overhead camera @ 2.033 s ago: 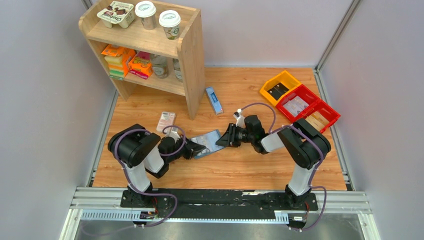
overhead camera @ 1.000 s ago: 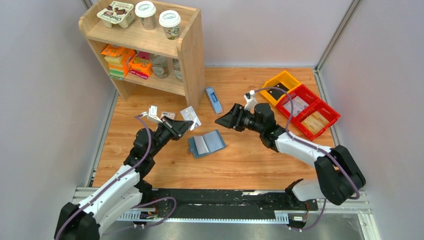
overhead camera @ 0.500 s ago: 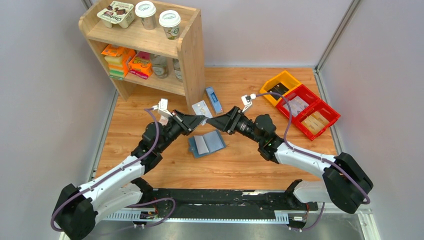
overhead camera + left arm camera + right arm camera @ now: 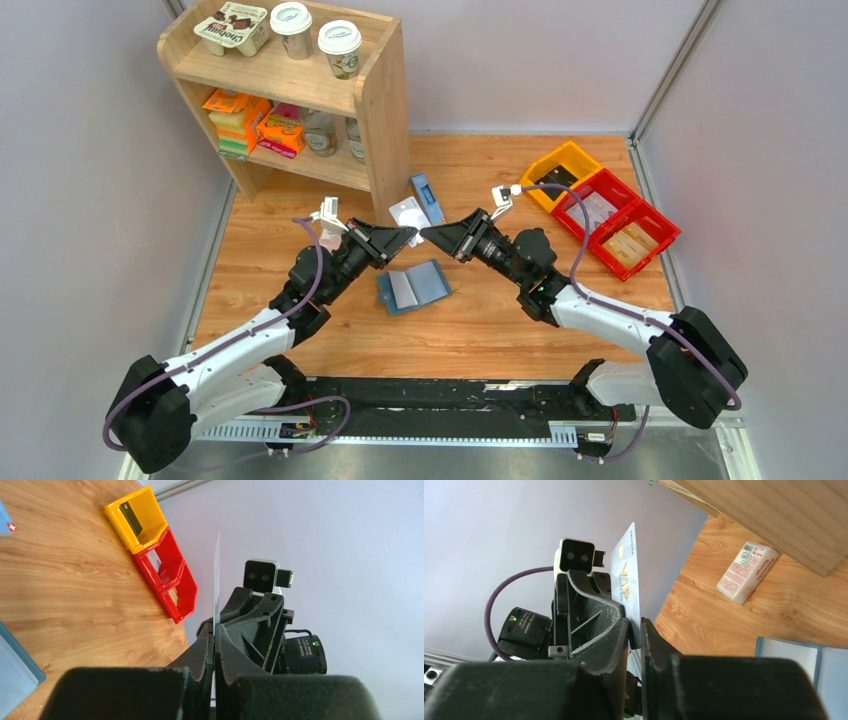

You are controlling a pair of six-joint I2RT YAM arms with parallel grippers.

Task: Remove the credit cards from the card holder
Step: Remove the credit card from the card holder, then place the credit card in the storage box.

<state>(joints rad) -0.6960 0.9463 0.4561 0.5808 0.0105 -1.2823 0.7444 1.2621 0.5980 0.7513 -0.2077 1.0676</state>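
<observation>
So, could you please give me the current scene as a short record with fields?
card holder: lying open and flat on the table, touched by neither pincer
card: lifted off the table, standing between the two pincers' tips
left pincer: shut on the card
right pincer: jaws either side of the same card; cannot tell whether they are clamped
stage: looks like a mid-air handover of one card
</observation>
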